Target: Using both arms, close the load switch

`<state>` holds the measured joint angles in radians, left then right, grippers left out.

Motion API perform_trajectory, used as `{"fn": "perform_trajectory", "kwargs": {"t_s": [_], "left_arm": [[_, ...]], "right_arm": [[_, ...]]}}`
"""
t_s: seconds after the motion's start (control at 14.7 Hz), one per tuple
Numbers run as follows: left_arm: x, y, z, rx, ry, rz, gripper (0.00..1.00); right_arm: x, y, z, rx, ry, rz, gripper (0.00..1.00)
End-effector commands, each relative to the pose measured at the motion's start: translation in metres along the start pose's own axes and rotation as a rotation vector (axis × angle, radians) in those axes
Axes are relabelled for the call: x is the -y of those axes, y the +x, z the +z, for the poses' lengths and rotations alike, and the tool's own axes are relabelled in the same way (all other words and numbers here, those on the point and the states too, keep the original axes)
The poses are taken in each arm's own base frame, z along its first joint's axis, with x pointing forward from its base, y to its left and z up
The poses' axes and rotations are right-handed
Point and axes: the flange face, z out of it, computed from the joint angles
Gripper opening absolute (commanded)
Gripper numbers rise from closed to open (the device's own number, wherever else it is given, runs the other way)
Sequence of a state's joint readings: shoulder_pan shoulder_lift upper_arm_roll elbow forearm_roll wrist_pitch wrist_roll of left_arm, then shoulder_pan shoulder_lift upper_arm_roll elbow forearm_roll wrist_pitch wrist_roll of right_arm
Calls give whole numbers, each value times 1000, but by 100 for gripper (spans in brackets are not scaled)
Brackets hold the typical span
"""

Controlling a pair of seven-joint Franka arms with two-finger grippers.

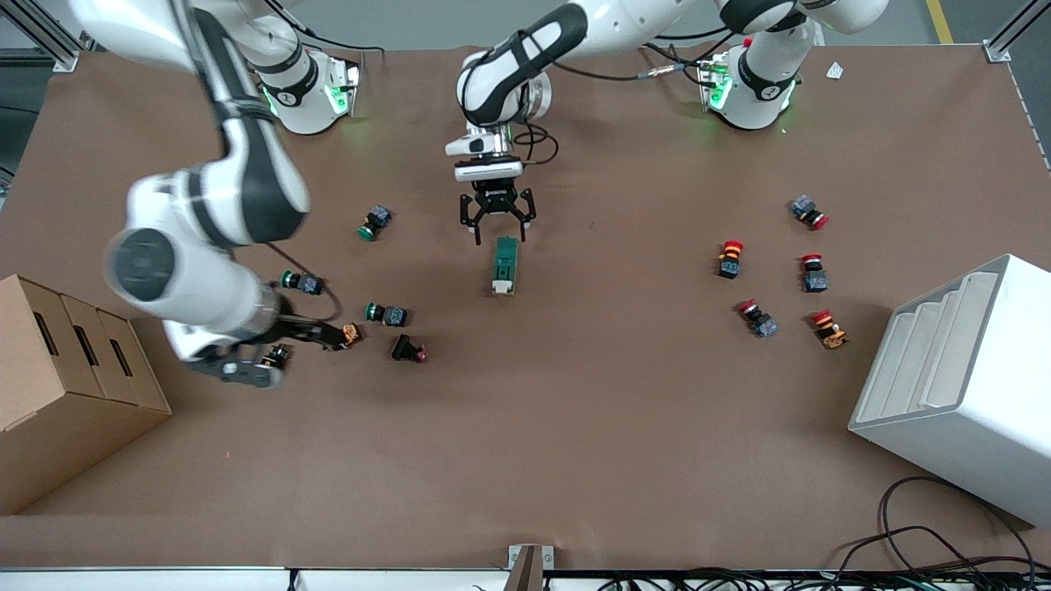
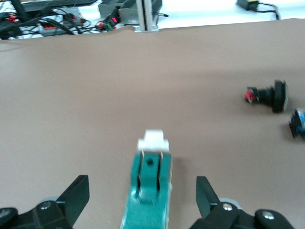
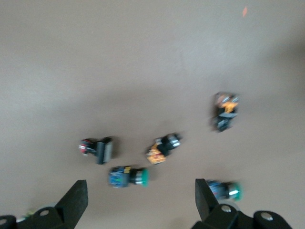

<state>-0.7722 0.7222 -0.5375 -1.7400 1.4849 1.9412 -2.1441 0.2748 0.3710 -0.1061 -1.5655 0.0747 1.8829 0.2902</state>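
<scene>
The load switch (image 1: 504,265) is a dark green block with a white handle piece at its end nearer the front camera, and it lies mid-table. My left gripper (image 1: 499,234) is open over the switch's other end. In the left wrist view the switch (image 2: 148,191) lies between the open fingers (image 2: 76,195) without touching them, and the left gripper (image 2: 142,199) is empty. My right gripper (image 1: 316,332) is open and empty, up over a cluster of push buttons toward the right arm's end. In the right wrist view a green-capped button (image 3: 128,176) lies below the right gripper (image 3: 141,202).
Green, orange and black push buttons (image 1: 386,313) lie around the right gripper. Several red-capped buttons (image 1: 731,258) lie toward the left arm's end. A cardboard box (image 1: 66,369) stands at the right arm's end, a white stepped rack (image 1: 969,369) at the left arm's end.
</scene>
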Motion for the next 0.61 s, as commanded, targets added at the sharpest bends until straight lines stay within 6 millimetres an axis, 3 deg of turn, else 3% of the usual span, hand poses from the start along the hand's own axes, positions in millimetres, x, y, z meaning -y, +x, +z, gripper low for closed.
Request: {"fn": "perform_trajectory", "kwargs": {"t_s": [0.0, 0.2, 0.41, 0.54], "left_arm": [[-2, 70, -7, 105, 50, -34, 99], [18, 152, 7, 200, 109, -86, 100], [62, 236, 10, 301, 149, -208, 100], [105, 302, 15, 398, 149, -248, 100]], "right_arm": [[-61, -7, -36, -18, -66, -139, 100], [-106, -19, -73, -15, -73, -158, 100], [-127, -38, -102, -6, -82, -131, 100], [-136, -49, -119, -7, -95, -123, 100]]}}
